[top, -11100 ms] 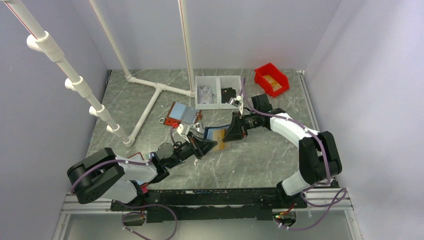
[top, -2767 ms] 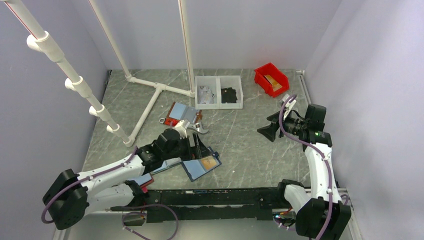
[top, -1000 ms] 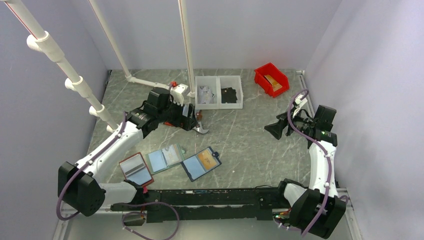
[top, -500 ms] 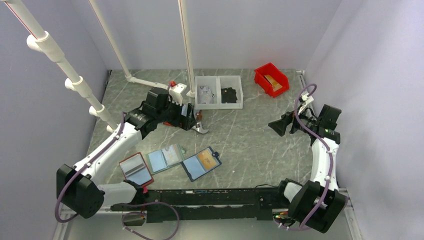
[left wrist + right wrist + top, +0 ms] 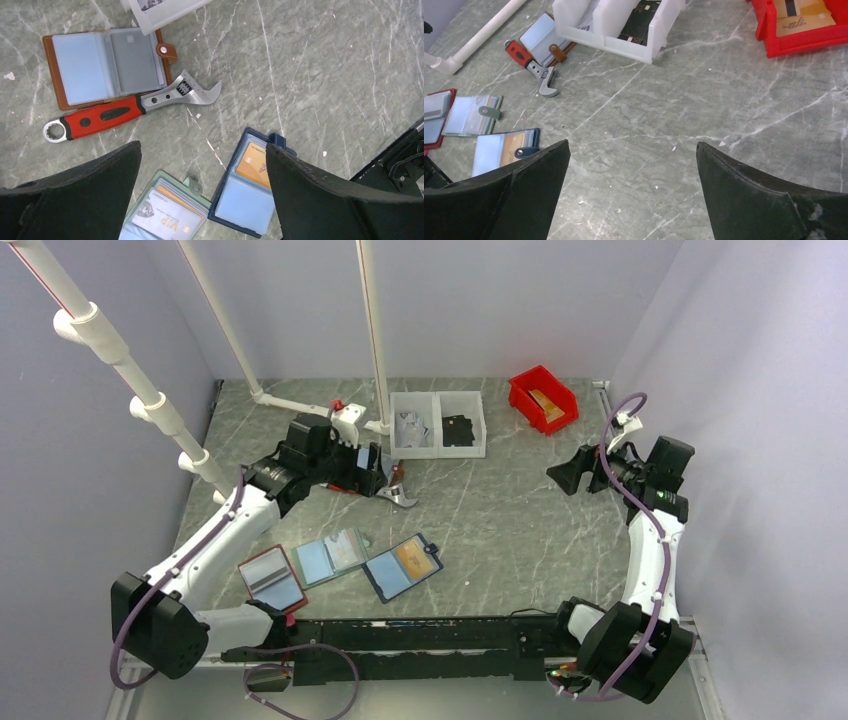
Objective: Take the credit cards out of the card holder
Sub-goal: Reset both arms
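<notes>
The left gripper (image 5: 202, 145) hangs with its jaws wide apart and nothing between them. It is up over the far left of the grey marble-patterned table (image 5: 500, 530). Straight below it are a red-handled adjustable wrench (image 5: 130, 107) and a brown-edged card holder lying open (image 5: 107, 65), with the wrench just beside that holder's near edge. The right gripper (image 5: 632, 144) is likewise spread and empty, raised over the right side and angled back toward the middle. From there its camera takes in most of the tabletop, which I judge is why it is held so high.

Neither gripper is near the task's thing. The small navy blue bifold card holder (image 5: 402, 567) lies open and flat near the front edge, light blue pockets up and strap tab pointing away from the arms. Opened that way, the pocket mouths are exposed for a pull. A tan, orange-gold credit card (image 5: 254, 162) sits in its far half, so at least that one is not out yet.

Just left of it lie a green-edged holder (image 5: 330, 555) and a red-edged holder (image 5: 270, 578), both open. At the back, a white two-compartment bin (image 5: 437, 423) holds something flat and black in its right side. It may be the other card, though it is too small to be sure. A red plastic bin (image 5: 520, 395) stands in the far right corner.
</notes>
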Robot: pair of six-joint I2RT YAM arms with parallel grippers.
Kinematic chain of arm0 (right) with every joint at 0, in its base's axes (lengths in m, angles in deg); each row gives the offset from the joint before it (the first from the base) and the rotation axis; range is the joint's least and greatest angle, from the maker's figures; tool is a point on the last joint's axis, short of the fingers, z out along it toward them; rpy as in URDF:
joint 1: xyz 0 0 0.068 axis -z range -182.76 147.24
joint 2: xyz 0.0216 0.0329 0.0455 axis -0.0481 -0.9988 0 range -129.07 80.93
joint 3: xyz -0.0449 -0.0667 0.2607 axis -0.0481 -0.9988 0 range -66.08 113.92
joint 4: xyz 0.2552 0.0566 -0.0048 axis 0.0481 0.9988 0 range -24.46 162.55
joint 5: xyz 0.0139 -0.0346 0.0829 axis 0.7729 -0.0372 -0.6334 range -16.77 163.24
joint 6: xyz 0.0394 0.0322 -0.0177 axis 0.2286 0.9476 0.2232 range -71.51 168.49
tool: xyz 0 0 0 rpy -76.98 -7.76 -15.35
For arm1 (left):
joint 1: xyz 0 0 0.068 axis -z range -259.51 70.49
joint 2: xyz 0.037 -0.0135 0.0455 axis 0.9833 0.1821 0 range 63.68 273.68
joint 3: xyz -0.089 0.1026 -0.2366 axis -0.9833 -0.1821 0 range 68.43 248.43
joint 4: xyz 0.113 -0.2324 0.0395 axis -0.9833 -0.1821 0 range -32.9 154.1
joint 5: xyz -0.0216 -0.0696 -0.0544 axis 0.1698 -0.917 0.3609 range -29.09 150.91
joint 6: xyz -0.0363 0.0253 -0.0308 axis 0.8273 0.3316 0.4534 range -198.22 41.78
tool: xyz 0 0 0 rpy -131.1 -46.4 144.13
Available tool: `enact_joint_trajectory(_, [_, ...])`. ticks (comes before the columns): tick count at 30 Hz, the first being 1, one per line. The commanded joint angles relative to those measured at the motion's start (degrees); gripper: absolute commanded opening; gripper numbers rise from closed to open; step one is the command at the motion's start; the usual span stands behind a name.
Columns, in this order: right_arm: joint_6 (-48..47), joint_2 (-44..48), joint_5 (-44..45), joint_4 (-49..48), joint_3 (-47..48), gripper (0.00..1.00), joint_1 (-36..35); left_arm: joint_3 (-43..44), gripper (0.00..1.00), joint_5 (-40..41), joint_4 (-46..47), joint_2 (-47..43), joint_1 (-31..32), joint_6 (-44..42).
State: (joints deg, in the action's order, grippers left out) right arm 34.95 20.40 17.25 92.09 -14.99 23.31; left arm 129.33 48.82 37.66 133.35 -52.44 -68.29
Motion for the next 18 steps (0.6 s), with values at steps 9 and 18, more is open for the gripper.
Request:
enact_joint_trajectory(9, [7.8, -0.3, 0.5, -2.7, 3.3, 1.00, 0.2, 1.3, 1.00, 1.7, 0.5, -2.8, -0.3, -0.4])
enact_joint_trajectory(18, [10.6, 0.1, 0.0, -5.0, 2.4, 1.00, 0.2, 1.2, 0.99, 2.1, 0.4, -2.9, -0.4, -0.4])
